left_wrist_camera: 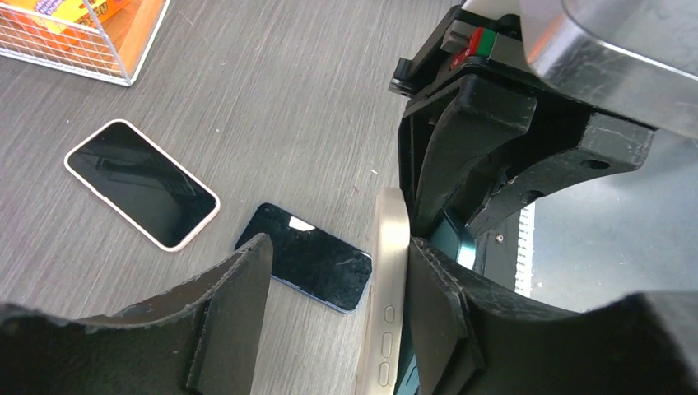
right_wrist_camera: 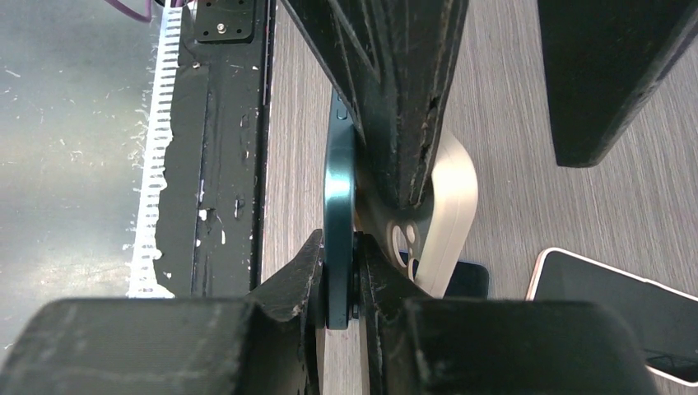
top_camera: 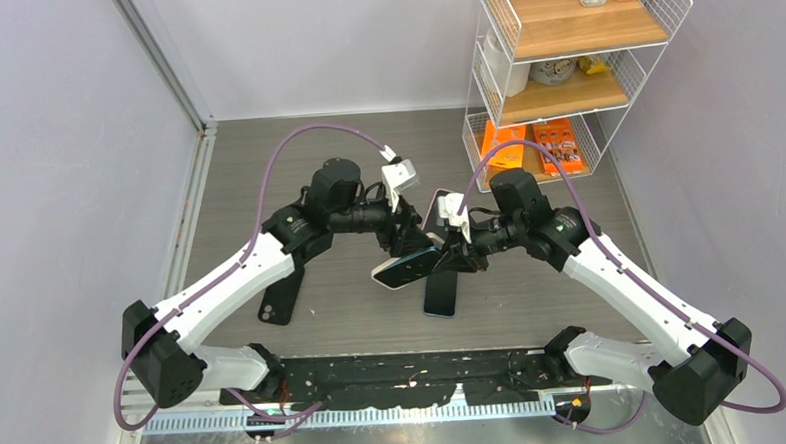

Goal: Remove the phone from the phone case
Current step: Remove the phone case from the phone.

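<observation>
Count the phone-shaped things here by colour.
Pink-rimmed phone: 1
Dark blue phone: 1
Teal phone, held up in beige case: 1
Black slab, phone or case unclear: 1
Total: 4

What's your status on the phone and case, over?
Right tool shut on teal phone edge. Left tool open, straddling beige case. Case bowed away from phone, not free. Pink-rimmed phone, dark phone on table below, not blocking.

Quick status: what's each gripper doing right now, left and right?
Left gripper: open, fingers either side of the beige case edge, not clamped.
Right gripper: shut on the teal phone.
</observation>
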You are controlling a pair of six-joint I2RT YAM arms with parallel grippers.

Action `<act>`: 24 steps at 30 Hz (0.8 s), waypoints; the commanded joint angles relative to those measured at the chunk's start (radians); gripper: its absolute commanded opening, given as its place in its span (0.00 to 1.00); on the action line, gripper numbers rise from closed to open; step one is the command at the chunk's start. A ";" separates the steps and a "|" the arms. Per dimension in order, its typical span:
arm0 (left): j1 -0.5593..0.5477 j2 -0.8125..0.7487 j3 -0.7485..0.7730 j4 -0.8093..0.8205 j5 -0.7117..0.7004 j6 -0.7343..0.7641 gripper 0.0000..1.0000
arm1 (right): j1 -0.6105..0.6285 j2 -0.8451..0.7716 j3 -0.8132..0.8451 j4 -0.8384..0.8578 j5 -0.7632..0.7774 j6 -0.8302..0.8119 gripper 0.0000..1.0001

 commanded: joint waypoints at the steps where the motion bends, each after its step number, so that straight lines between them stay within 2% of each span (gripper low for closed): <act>1: -0.021 0.026 -0.007 -0.064 0.031 0.046 0.59 | -0.006 -0.026 0.047 0.113 -0.013 0.010 0.05; 8: -0.023 0.065 -0.015 -0.054 0.140 0.014 0.33 | -0.014 -0.029 0.044 0.115 0.002 0.017 0.05; 11: -0.021 0.077 -0.022 -0.041 0.169 -0.005 0.17 | -0.022 -0.034 0.039 0.116 0.005 0.019 0.05; 13: -0.020 0.077 -0.036 -0.025 0.175 -0.014 0.01 | -0.029 -0.043 0.034 0.116 0.005 0.021 0.05; 18: 0.007 0.051 -0.097 0.034 0.090 -0.063 0.00 | -0.050 -0.076 0.014 0.119 -0.001 0.023 0.05; 24: 0.150 -0.009 -0.273 0.157 -0.049 -0.222 0.00 | -0.084 -0.123 -0.022 0.141 -0.009 0.029 0.05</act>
